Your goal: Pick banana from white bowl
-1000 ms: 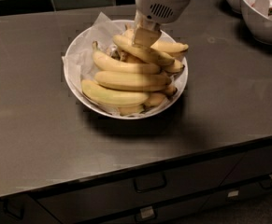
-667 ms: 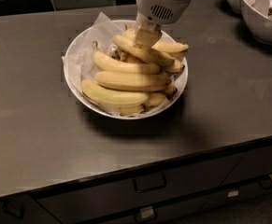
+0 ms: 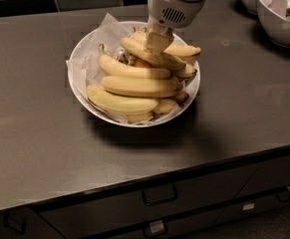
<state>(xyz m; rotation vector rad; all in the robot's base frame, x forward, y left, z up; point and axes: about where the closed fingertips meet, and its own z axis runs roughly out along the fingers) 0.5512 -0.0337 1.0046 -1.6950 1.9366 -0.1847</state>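
Note:
The white bowl (image 3: 79, 81), lined with crumpled white paper, sits on the dark counter and holds several ripe yellow bananas. The top banana (image 3: 134, 50) lies slantwise across the pile at the bowl's back right. My gripper (image 3: 154, 42) comes down from the top of the view under the white arm housing (image 3: 177, 4). Its tip is still above the middle of that top banana, which it partly hides. The other bananas lie stacked in front, the lowest one (image 3: 119, 102) near the bowl's front rim.
Two smaller white bowls (image 3: 279, 14) with reddish contents stand at the back right corner. The dark counter (image 3: 35, 143) runs left and forward of the bowl. Drawers with handles (image 3: 159, 195) sit under its front edge. A dark tiled wall runs behind.

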